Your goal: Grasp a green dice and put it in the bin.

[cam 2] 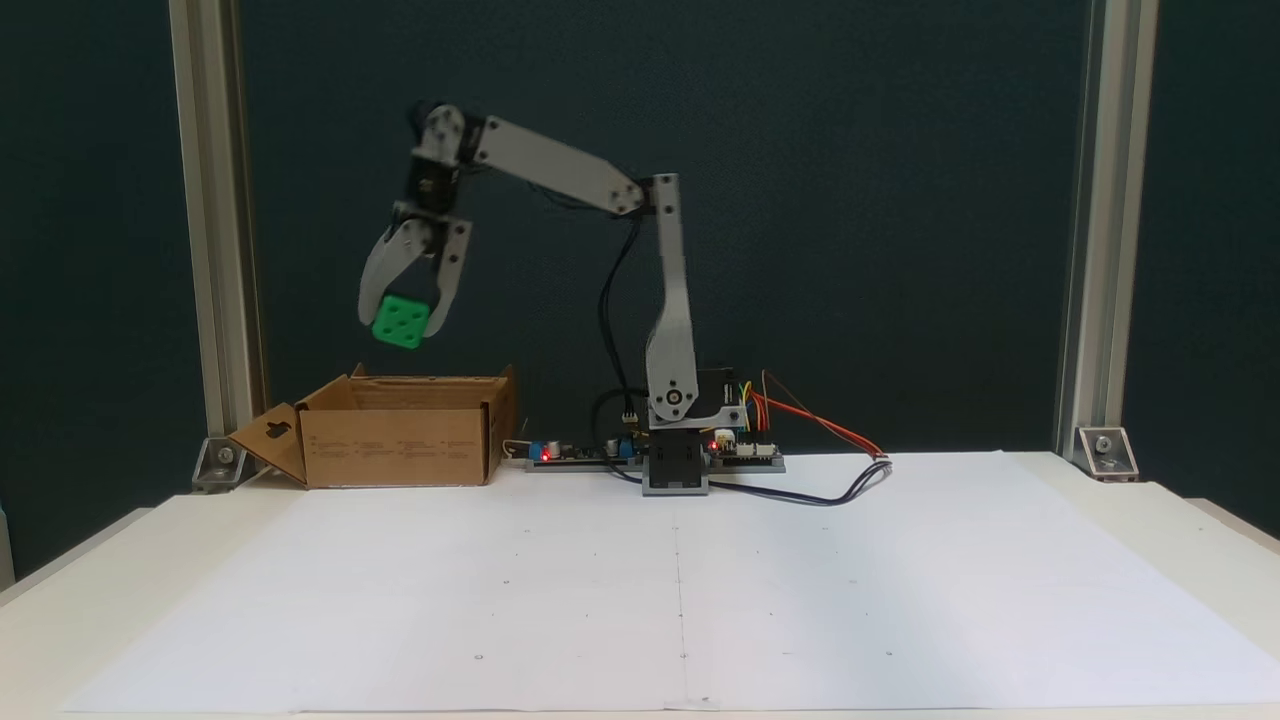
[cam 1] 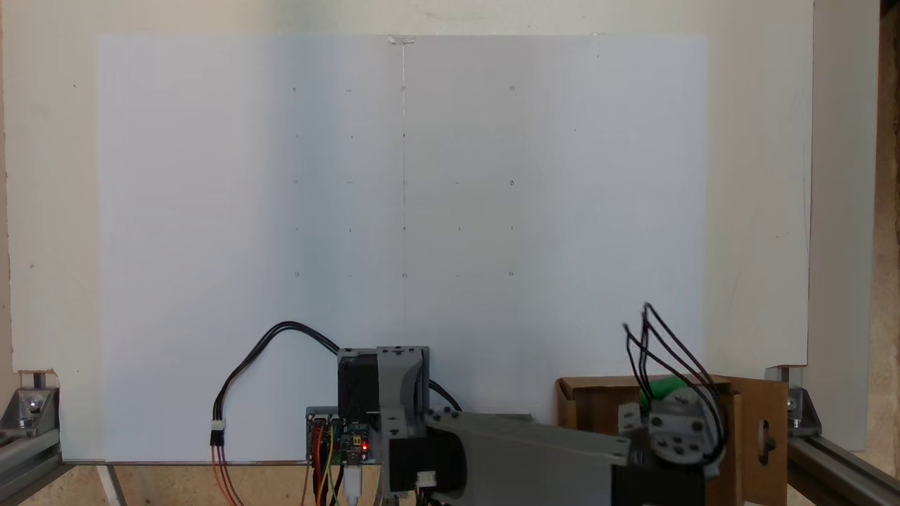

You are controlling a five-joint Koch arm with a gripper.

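In a fixed view the green dice point(cam 2: 401, 322) hangs in the air, pinched between the two grey fingers of my gripper point(cam 2: 402, 324), which is shut on it. It hovers directly above the open brown cardboard bin point(cam 2: 400, 440), well clear of its rim. The bin's flap with the oval cutout point(cam 2: 268, 438) folds out to the left. From above, in the other fixed view, a sliver of the green dice point(cam 1: 661, 388) peeks out behind the wrist over the bin point(cam 1: 583, 404), whose cutout flap point(cam 1: 763, 432) sticks out to the right.
A large white paper sheet point(cam 2: 680, 580) with faint grid marks covers the table. The arm's base and circuit board point(cam 2: 690, 455) with coloured wires stand beside the bin. Aluminium frame posts point(cam 2: 215, 250) rise at the back corners.
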